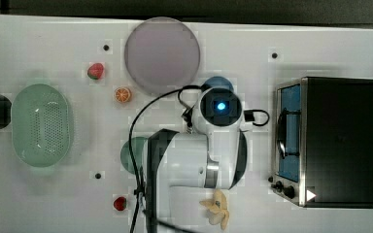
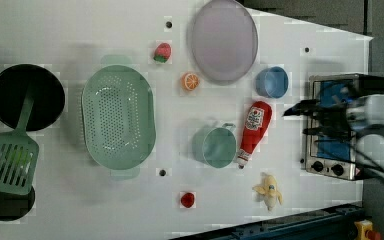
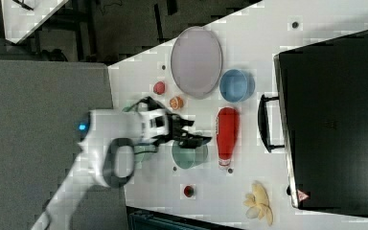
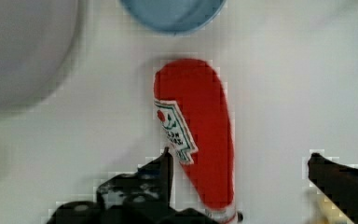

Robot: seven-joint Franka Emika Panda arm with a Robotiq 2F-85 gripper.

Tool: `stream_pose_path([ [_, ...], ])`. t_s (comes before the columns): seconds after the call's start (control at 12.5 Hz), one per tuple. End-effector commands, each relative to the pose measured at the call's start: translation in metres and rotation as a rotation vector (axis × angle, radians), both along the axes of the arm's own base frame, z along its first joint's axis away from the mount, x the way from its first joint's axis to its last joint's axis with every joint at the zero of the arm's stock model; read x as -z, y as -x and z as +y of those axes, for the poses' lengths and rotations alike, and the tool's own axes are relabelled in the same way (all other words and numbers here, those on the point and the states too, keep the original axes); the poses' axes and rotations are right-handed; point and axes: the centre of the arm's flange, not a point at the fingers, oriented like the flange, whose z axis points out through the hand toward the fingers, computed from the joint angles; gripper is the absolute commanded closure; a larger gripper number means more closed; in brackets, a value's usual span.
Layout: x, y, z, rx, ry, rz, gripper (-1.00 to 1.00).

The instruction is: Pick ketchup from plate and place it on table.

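Observation:
The ketchup (image 2: 254, 131) (image 3: 227, 134) is a slim red bottle with a white label, and it lies flat on the white table (image 2: 80, 210). It rests between the blue bowl and the green cup, off the plate. The mauve-grey plate (image 1: 161, 53) (image 2: 224, 40) (image 3: 196, 61) holds nothing. My gripper (image 4: 240, 158) (image 3: 196, 132) is open above the ketchup (image 4: 200, 135), touching nothing. One finger (image 4: 167, 161) is beside the label and the other stands well off to the bottle's far side. In the top view my wrist (image 1: 218, 109) covers the bottle.
A blue bowl (image 2: 272, 82) sits by the ketchup's base and a green cup (image 2: 214, 146) alongside it. A toaster oven (image 1: 330, 141) stands at the top view's right. Also on the table are a green basket (image 2: 118, 117), a banana (image 2: 269, 190), strawberries (image 2: 162, 52) and an orange slice (image 2: 190, 81).

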Motion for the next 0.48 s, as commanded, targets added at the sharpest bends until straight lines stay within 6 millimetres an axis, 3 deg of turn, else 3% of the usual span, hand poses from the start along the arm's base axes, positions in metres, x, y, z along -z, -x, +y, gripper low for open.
stream_pose_path([
  [0.08,-0.116,-0.019,0.0,0.2,0.025,-0.092,-1.0],
  [0.32,-0.195,-0.026,0.0,0.213,0.027,-0.123,-1.0],
  [0.48,-0.225,-0.029,0.003,0.209,0.025,-0.123,-1.0],
])
